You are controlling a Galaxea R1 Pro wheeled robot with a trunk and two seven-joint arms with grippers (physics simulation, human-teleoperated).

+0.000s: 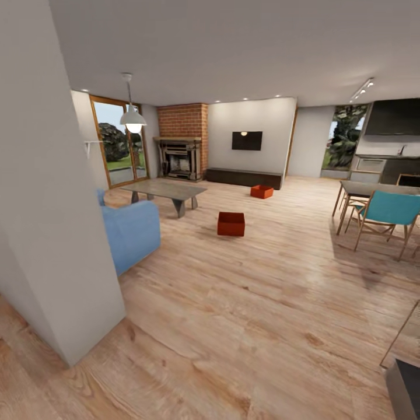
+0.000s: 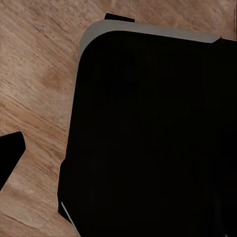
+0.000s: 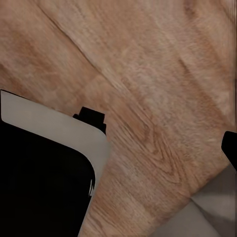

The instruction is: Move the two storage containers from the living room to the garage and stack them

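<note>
Out on the light wood-plank floor of the living room we see the two orange-red bins, both well ahead of us and well apart from each other. The nearer bin sits on the open planks, just past the end of the low grey coffee table. The farther bin rests near the long dark cabinet that runs under the wall TV. Both bins stand upright with their open tops up.

To the left of the TV wall we see the brick fireplace, and a white pendant lamp hangs in front of the glazed doors. A blue sofa pokes out from behind a white wall corner that takes up the left of our head view. On the right stand a dining table and a teal chair, with a dark kitchen counter behind them.

In our left wrist view we look down on the planks past a large black body with a grey rim, apparently part of our own base; a dark tip shows at the edge, but we cannot tell whether the left fingers are spread or pressed together. In our right wrist view we see the same black, grey-rimmed body over the planks and a dark sliver at the far edge; we cannot tell the state of the right fingers either.
</note>
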